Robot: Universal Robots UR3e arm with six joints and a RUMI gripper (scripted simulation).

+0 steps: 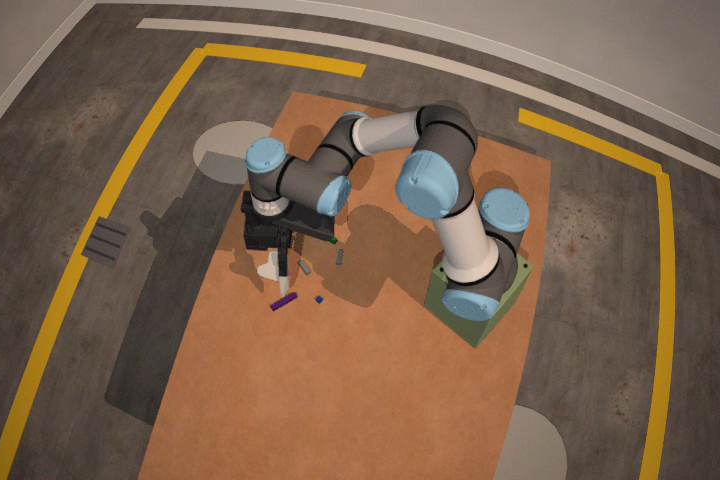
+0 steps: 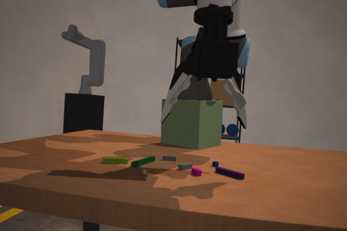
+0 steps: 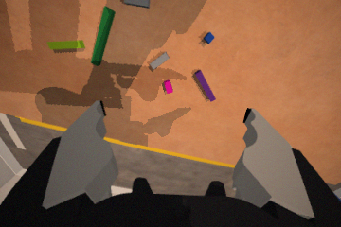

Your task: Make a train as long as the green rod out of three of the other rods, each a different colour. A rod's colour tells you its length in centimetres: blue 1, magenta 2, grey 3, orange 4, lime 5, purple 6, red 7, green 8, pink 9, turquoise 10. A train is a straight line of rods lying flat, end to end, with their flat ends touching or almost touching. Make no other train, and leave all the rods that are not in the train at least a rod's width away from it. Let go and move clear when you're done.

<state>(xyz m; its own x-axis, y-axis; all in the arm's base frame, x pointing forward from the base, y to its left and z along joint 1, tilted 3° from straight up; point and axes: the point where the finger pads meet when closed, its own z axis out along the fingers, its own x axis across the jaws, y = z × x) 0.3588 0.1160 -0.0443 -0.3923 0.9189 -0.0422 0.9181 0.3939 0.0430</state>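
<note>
tool [image 2: 204,120]: black w/ grey fingers, spread wide, empty, high above orange wooden worktop [image 2: 288,174]
long dark-green rod [image 2: 142,161]: flat on worktop
short magenta rod [image 2: 196,172]: right of green, apart

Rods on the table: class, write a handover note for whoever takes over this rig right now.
Gripper: open, empty, hanging well above the rods.
Rods: all lie flat and apart near the table's middle. They are lime, green, two grey, magenta, blue and purple.
Done: nothing, no train started.
Left: blue, magenta and lime add up to the green's length. Line these three end to end, and keep the grey, purple and green rods at least a rod's width away.
</note>
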